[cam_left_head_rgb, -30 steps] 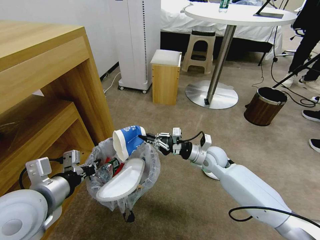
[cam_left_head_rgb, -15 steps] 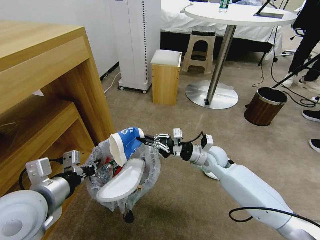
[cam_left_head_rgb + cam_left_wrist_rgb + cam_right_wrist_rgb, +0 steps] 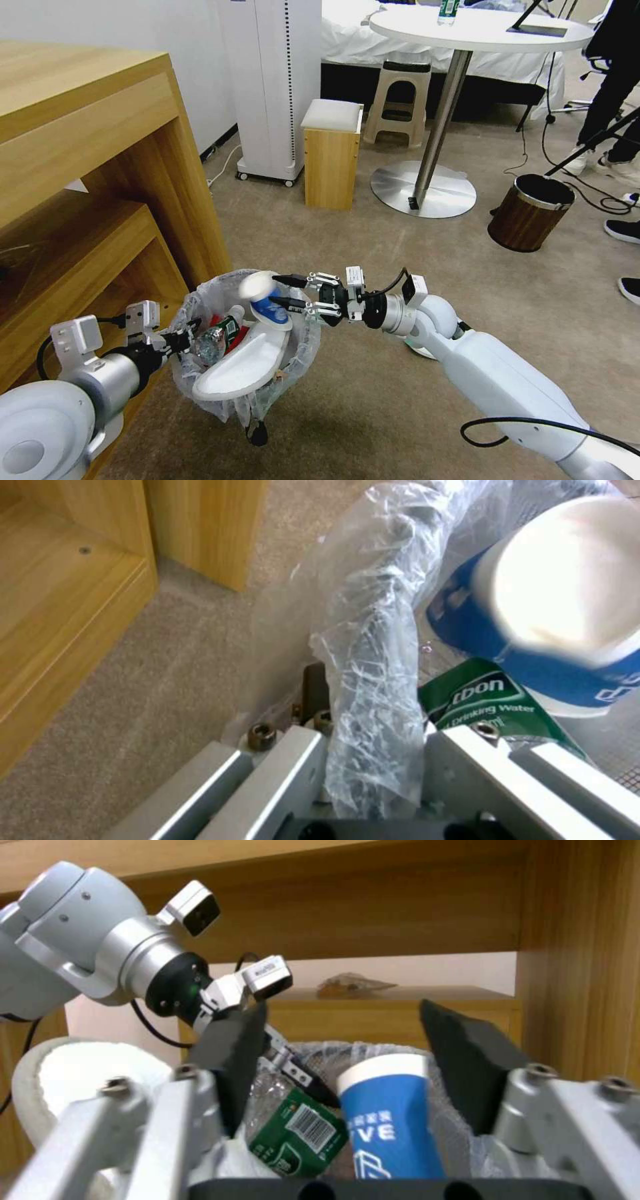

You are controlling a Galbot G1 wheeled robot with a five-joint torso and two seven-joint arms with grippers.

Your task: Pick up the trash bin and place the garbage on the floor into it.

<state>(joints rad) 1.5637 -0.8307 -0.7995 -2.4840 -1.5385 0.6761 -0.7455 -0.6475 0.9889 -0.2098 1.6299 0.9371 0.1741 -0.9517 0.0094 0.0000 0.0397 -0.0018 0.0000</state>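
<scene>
My left hand (image 3: 175,341) is clamped on the rim of the trash bin (image 3: 301,333), the bag-wrapped edge pinched between its fingers (image 3: 293,760), and it holds the bin up off the floor (image 3: 373,400), just beside the wooden shelf unit (image 3: 100,200). My right hand (image 3: 283,291) sits over the far edge of the bin with its fingers spread apart and nothing between them; from its wrist camera I see the two dark pads (image 3: 467,1065) standing wide on either side of the blue paper cup (image 3: 390,1120). The cup (image 3: 265,297) is dropping into the bin, its white rim up, free of the hand and blurred in the head view. In the bin lie a clear bottle with a green label (image 3: 223,333) and a white slipper (image 3: 243,363), whose open end sticks out over the near rim. The translucent bag (image 3: 373,645) bunches thickly where my left hand grips it. Farther off on the carpet stands a wood-grain bin with a chrome rim (image 3: 530,212), near the base of a round white table (image 3: 480,30).
</scene>
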